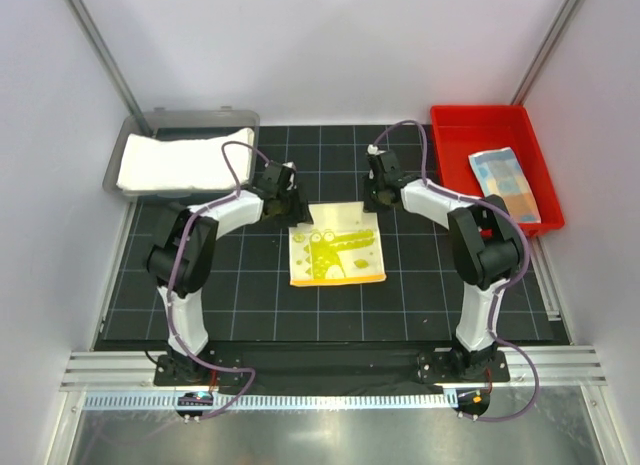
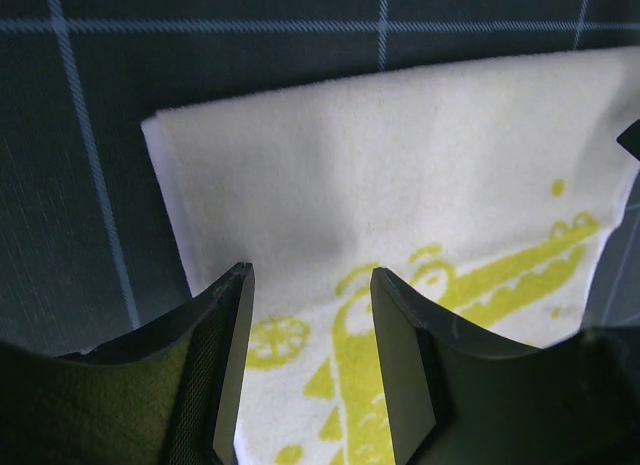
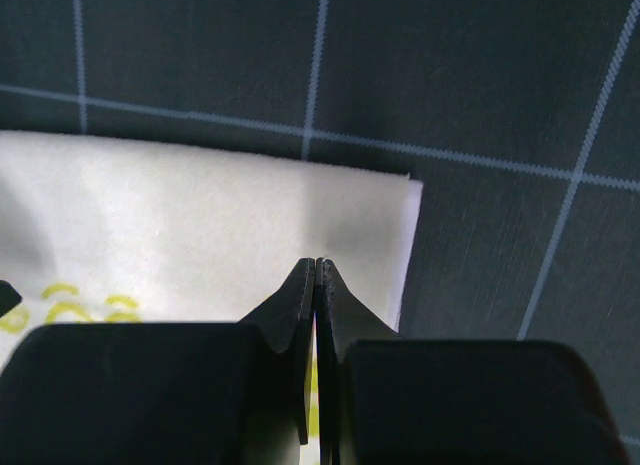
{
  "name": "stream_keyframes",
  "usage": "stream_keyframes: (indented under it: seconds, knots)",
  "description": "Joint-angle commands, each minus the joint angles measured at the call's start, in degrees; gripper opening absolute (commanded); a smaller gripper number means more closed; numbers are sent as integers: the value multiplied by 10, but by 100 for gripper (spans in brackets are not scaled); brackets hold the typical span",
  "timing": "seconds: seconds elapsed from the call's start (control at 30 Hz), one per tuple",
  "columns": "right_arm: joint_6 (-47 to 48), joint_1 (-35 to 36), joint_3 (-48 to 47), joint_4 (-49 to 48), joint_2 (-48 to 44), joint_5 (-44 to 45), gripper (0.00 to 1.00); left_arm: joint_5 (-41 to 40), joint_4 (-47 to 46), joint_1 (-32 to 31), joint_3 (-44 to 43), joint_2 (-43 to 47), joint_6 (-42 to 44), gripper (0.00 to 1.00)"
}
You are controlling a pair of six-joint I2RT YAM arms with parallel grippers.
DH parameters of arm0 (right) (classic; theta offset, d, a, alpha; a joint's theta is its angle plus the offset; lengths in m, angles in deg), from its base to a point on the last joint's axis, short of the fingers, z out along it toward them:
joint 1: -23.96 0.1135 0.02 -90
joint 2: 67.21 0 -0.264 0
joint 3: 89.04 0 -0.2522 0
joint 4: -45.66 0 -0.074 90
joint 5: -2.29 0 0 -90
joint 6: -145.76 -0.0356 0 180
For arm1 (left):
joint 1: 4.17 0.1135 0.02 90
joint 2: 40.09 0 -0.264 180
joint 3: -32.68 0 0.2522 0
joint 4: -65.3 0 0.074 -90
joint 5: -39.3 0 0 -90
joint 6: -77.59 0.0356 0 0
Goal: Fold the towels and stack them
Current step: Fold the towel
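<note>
on the far left the white towel [image 1: 185, 160] lies in the tray [image 1: 200, 117]. next comes my left gripper [image 2: 312, 285]. its fingers are spread apart over the yellow towel [image 1: 335, 245], near its far left corner. they do not hold it yet. the yellow towel lies on the mat [image 1: 200, 285] in the middle, between my two grippers. my right gripper [image 3: 317, 270] sits at the far right corner, with its fingers pressed tight together. i cannot tell if any cloth is caught between them. on the far right the blue towel [image 1: 505, 183] lies in the bin [image 1: 480, 117].

here is what i think could go wrong. if my right side lifts while my left side is open, only one corner comes up and the fold goes crooked. if my right fingers have closed on nothing, that corner does not lift at all. if my left fingers close too high, they miss the cloth or push it into a bump.
</note>
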Motion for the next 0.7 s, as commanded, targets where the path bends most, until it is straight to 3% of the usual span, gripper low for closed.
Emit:
stream_keyframes:
  seconds: [0.0, 0.37, 0.67]
  knots:
    - [25, -21, -32, -45, 15, 1, 6, -12, 11, 19, -53, -26, 32, 54]
    - [42, -47, -27, -44, 57, -48, 10, 42, 25, 24, -63, -55, 61, 55]
    - [175, -96, -90, 52, 11, -221, 42, 57, 89, 43, -138, 13, 213, 57]
